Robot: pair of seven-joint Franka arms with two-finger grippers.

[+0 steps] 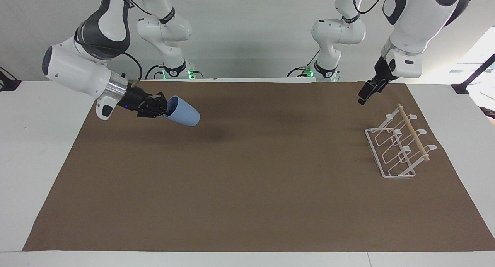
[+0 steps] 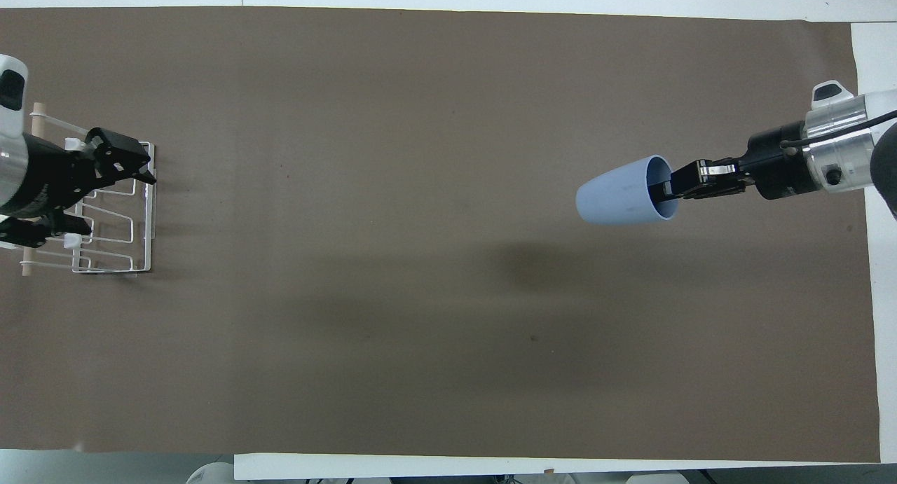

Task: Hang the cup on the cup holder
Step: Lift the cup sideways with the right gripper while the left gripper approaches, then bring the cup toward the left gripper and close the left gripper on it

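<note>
1. Facing view: at the upper left of the frame the right pincer (image 1: 162, 106) is clamped on the rim of the cup (image 1: 181, 111), one finger inside the mouth and one outside. The cup is up in the air over the brown mat (image 1: 247, 189), lying almost on its side with its closed base pointing toward the frame's centre; its shadow falls on the mat just below and to the right of it.
2. Facing view: at the right of the frame the cup holder (image 1: 398, 147) stands on the surface, empty, its wooden rod (image 1: 413, 132) slanting across the top. The left pincer (image 1: 366, 93) hangs in the air at the upper right, above the mat just up and left of the holder; I cannot tell how its fingers stand here.
3. Overhead view: the cup (image 2: 620, 199) sits right of centre, mouth toward the right pincer (image 2: 673, 188) that grips it. At the left edge the left pincer (image 2: 122, 163) overlaps the cup holder (image 2: 112, 211), fingers spread and holding nothing.
4. Judgement: this looks like the carry step, with the cup lifted and well apart from the holder. Next, the cup likely must cross the mat or pass to the left arm, then go mouth-first over a prong.
</note>
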